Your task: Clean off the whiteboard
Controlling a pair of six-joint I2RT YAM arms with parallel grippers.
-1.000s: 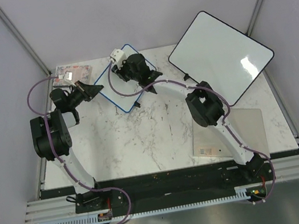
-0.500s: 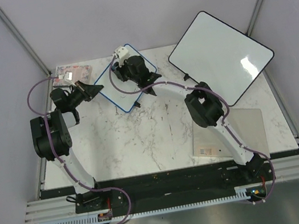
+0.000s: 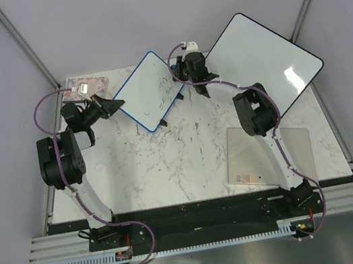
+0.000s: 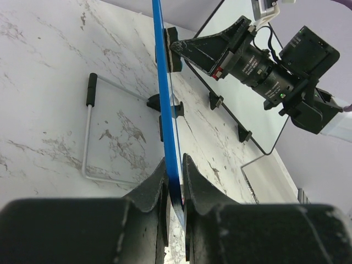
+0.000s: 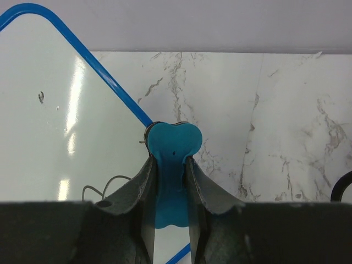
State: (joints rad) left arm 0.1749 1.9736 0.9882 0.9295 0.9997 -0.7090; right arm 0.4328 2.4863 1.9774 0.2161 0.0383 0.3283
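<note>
The whiteboard (image 3: 146,93), blue-framed, stands tilted at the back of the table, with faint black marks near its right edge and bottom corner. My left gripper (image 3: 119,103) is shut on its left edge, and the blue frame (image 4: 168,126) runs between the jaws of the left gripper (image 4: 175,181). My right gripper (image 3: 178,75) is at the board's right edge. It is shut on a blue eraser (image 5: 173,140), which touches the blue frame there. In the right wrist view the board face (image 5: 49,137) shows a small mark and a thin squiggle.
A larger black-framed blank whiteboard (image 3: 260,66) leans at the back right, close behind my right gripper. A beige sheet with a barcode label (image 3: 269,153) lies at the front right. A small packet (image 3: 86,87) lies at the back left. The board's wire stand (image 4: 88,137) rests on the marble.
My right gripper has swept the eraser rightward across the board, from its upper left part to its right edge. The board face now shows uncovered. The left gripper has held still.
</note>
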